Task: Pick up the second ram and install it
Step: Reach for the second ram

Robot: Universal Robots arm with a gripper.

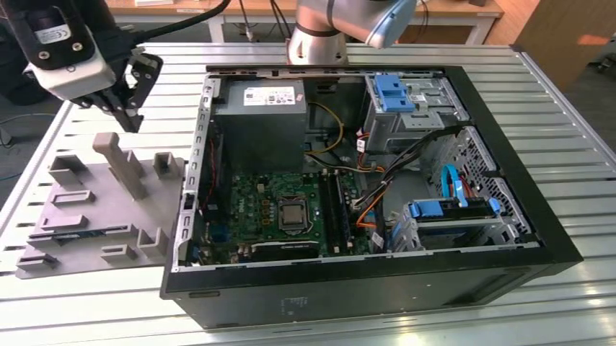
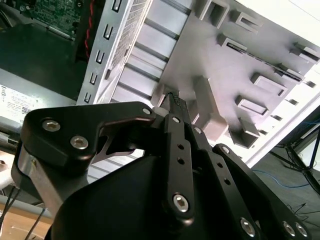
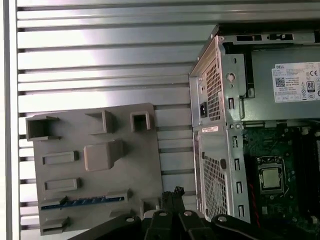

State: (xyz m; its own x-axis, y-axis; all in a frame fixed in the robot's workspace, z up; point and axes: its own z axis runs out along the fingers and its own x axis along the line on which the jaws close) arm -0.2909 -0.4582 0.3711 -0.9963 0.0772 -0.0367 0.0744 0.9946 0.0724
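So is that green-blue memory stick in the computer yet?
Out: the long, flat green-blue memory stick lies in the grey plastic holder plate, beside the open black computer case.

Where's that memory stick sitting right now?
The ram lies in a slot of the grey holder, on the exterior view's left, beside the open computer case.

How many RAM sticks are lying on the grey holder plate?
1. The ram lies in a slot of the grey holder plate, toward its near end in the exterior view. Others could hide behind its blocks.
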